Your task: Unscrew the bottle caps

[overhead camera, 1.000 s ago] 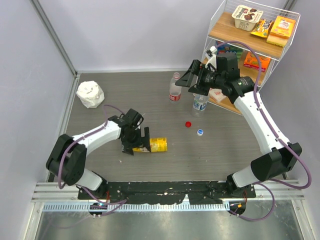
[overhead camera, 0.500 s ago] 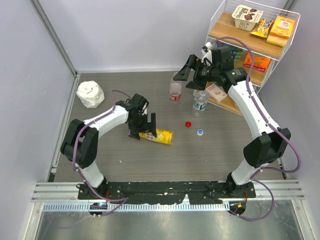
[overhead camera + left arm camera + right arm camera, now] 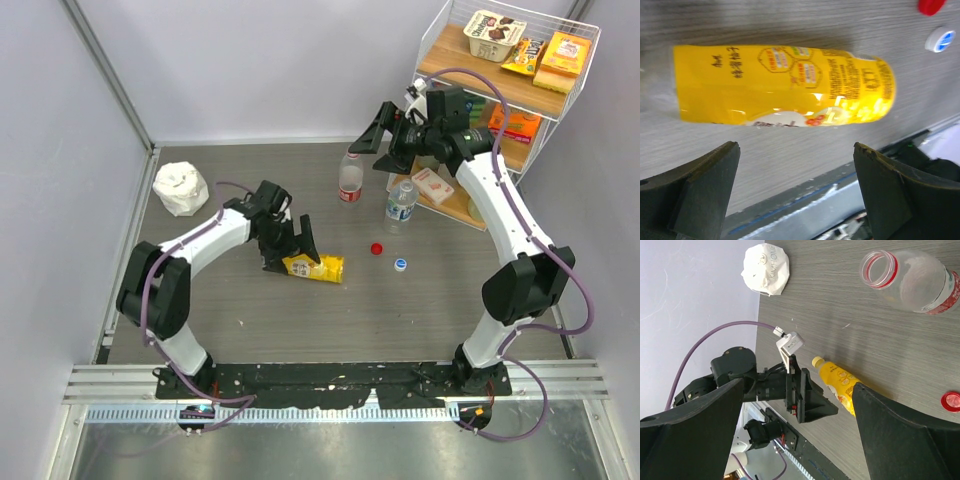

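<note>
The yellow bottle (image 3: pixel 318 267) lies on its side on the grey wood-grain counter (image 3: pixel 300 330). It is a smooth, glossy cylinder wrapped in a printed yellow label. In the right wrist view its small round yellow cap (image 3: pixel 816 361) sits on the neck.

The left end effector (image 3: pixel 295 255) hangs over the neck end of this bottle, its two blunt black fingers (image 3: pixel 710 180) spread wide. From the left wrist the bottle lies just past the fingertips with nothing gripped; I cannot tell whether a finger touches it.

Off the bottle's base end, near but apart, lie two flat little discs. These are the red cap (image 3: pixel 377 248) and, a little farther out, the blue-white cap (image 3: pixel 400 265).

Behind the yellow bottle and slightly to the right stands the tall clear bottle (image 3: pixel 349 180), thin transparent plastic with a red label and a red ring around its open mouth. The small clear bottle (image 3: pixel 400 205) stands upright farther right of that.

The right end effector (image 3: pixel 381 143) is well behind the yellow bottle, raised over the two clear bottles, with its fingers wide apart and empty.

A crumpled white wad (image 3: pixel 181 188) sits far behind and left of the yellow bottle, close to the wall. A white wire rack (image 3: pixel 430 60) with wooden shelves stands far behind and to the right.

Bare counter runs from the yellow bottle forward to the near metal edge and out to its left
</note>
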